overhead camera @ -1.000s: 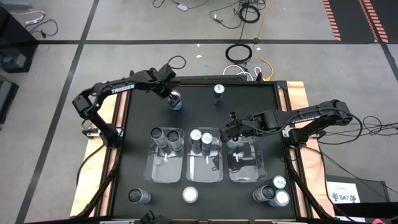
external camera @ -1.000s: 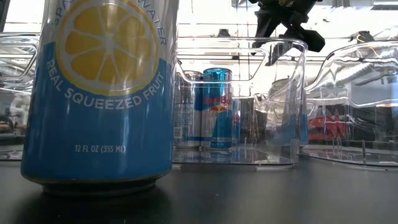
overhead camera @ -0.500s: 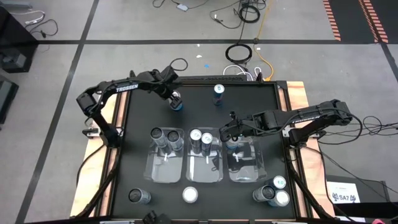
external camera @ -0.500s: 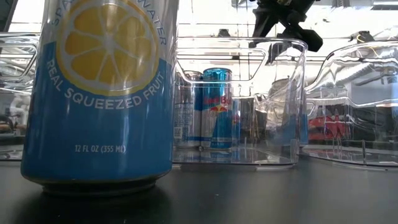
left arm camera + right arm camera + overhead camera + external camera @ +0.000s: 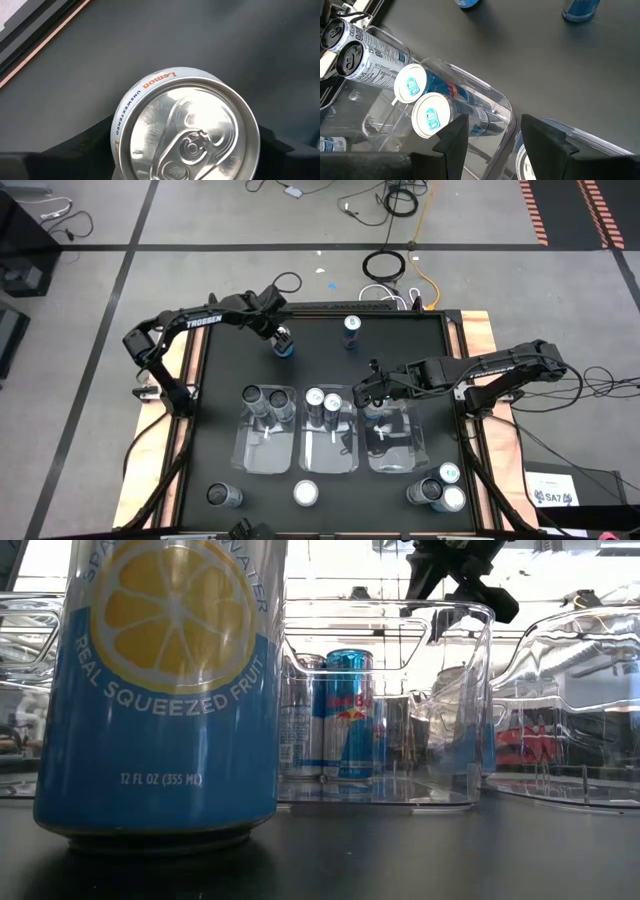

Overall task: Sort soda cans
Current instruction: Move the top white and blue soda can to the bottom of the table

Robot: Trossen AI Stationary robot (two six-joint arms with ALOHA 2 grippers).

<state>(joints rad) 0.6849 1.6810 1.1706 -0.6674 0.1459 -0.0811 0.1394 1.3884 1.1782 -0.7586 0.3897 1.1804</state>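
The lemon can (image 5: pixel 185 131) is straddled by the left tool (image 5: pixel 282 338), fingers clamped on either side. The right tool (image 5: pixel 492 137) hovers part-open, empty, over the right-hand bin (image 5: pixel 420 455).

Three clear plastic bins (image 5: pixel 268 455) sit side by side at the middle of a black worktop (image 5: pixel 400 350) edged in pale wood, while coiled black cables (image 5: pixel 383 266) and a yellow cord (image 5: pixel 424 240) trail across the grey floor (image 5: pixel 200 220) beyond.
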